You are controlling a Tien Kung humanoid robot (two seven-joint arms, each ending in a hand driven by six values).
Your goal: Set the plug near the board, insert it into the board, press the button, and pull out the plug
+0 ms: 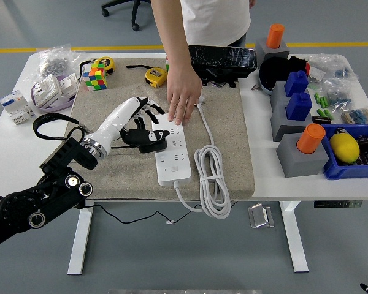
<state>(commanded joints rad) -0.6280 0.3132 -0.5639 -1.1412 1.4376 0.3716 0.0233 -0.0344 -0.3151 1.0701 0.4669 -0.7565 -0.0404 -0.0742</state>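
Note:
A white power strip (173, 160) lies lengthwise on the beige mat (230, 131). A black plug adapter (152, 142) sits at the strip's left side, about midway along it. My left hand (146, 116) is stretched over the mat just beyond the adapter, its black-tipped fingers spread and pointing at the strip's far end; it holds nothing. A person's hand (183, 98) presses flat on that far end. My right arm is out of view.
The strip's white cord (212, 180) lies coiled to its right. The adapter's black cable (49, 119) loops off the mat's left edge. A Rubik's cube (94, 78) and a yellow tape measure (156, 76) sit at the back. Grey blocks (300, 153) and a blue bin (352, 168) stand on the right.

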